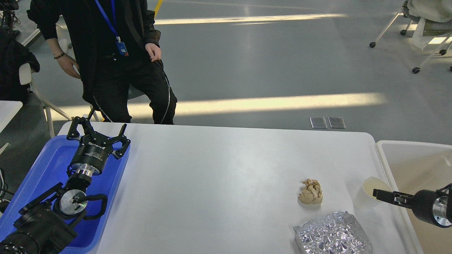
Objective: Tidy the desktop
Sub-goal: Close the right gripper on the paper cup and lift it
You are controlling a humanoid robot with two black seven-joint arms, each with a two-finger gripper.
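Observation:
The white desktop fills the middle of the head view. On its right part lie a crumpled brown paper ball, a white paper cup near the right edge and a crumpled foil sheet at the front. My left gripper is open and empty, held over the blue tray at the left. My right gripper comes in from the right, its tip at the cup's rim. It is seen side-on as one dark bar, so its fingers cannot be told apart.
A beige white-rimmed bin stands against the desktop's right edge, under my right arm. A person in black sits just behind the table's far left corner, beside a chair.

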